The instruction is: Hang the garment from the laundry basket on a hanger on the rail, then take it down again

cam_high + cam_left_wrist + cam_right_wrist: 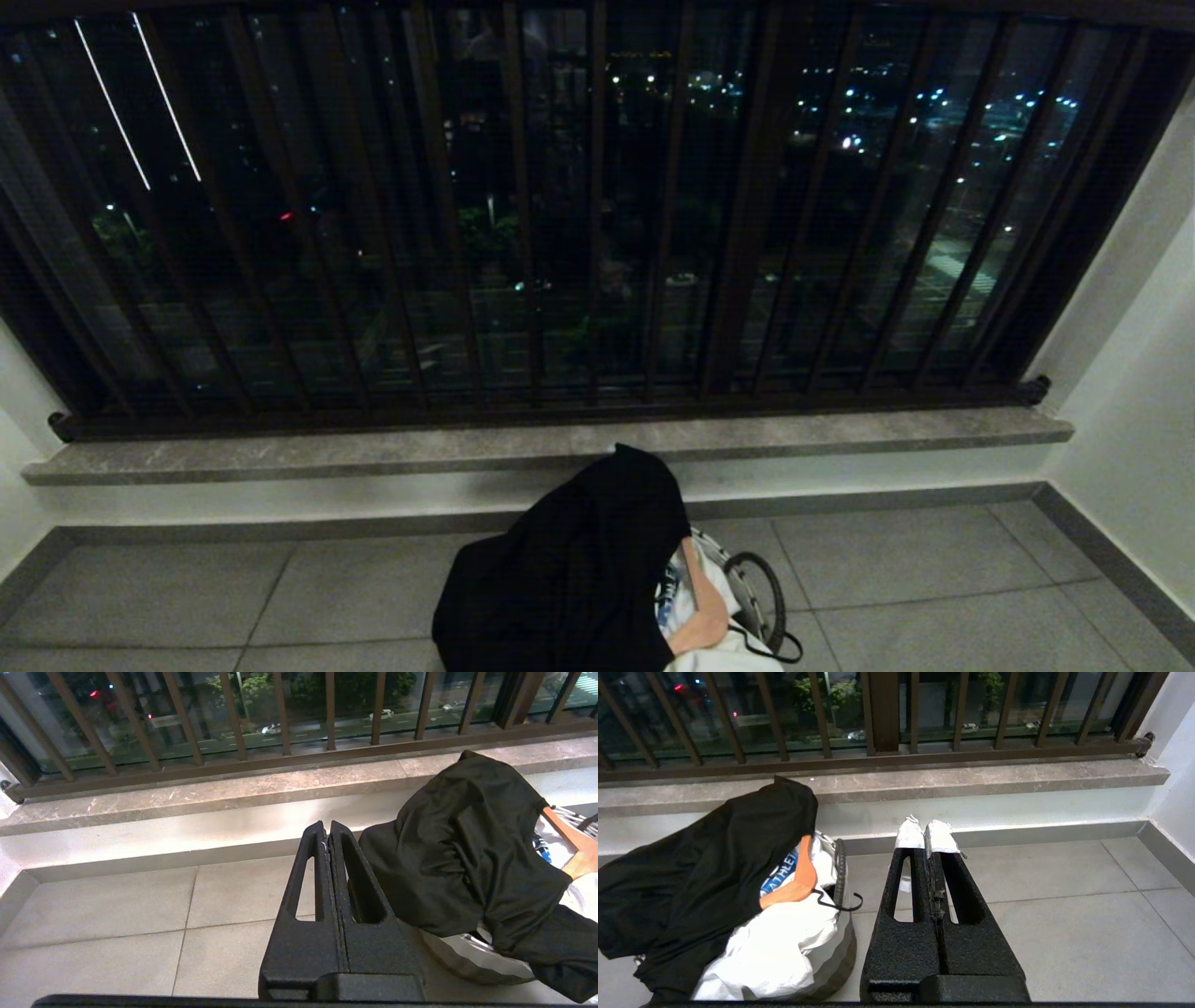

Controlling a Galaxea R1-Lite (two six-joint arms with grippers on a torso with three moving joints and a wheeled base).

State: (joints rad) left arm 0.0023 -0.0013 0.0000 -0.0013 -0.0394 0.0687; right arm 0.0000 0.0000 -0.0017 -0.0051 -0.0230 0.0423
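A: Dark brown window-guard bars [597, 205] fill the background above a grey stone sill [551, 448]; below lies the grey tiled floor [915, 569]. No pale perforated rail is visible in any view.

B: Location of the task items?

A: In the head view, at 6 o'clock on the floor, the small round laundry basket with a pale ribbed rim [838, 868] and black loop handle [758, 597] stands just below the sill. A large black garment [569, 569] is draped over it, spilling toward 7 o'clock. Beneath it lie a white garment with blue lettering [777, 942] and an orange piece [798, 882], possibly a hanger; identification uncertain.

B: Gripper status?

A: Left gripper [328, 828]: fingers pressed together, empty, beside the black garment without touching. Right gripper [928, 830]: white-padded tips pressed together, empty, well apart from the basket. Judgement: both arms are parked at rest, so the pick-up has not begun.
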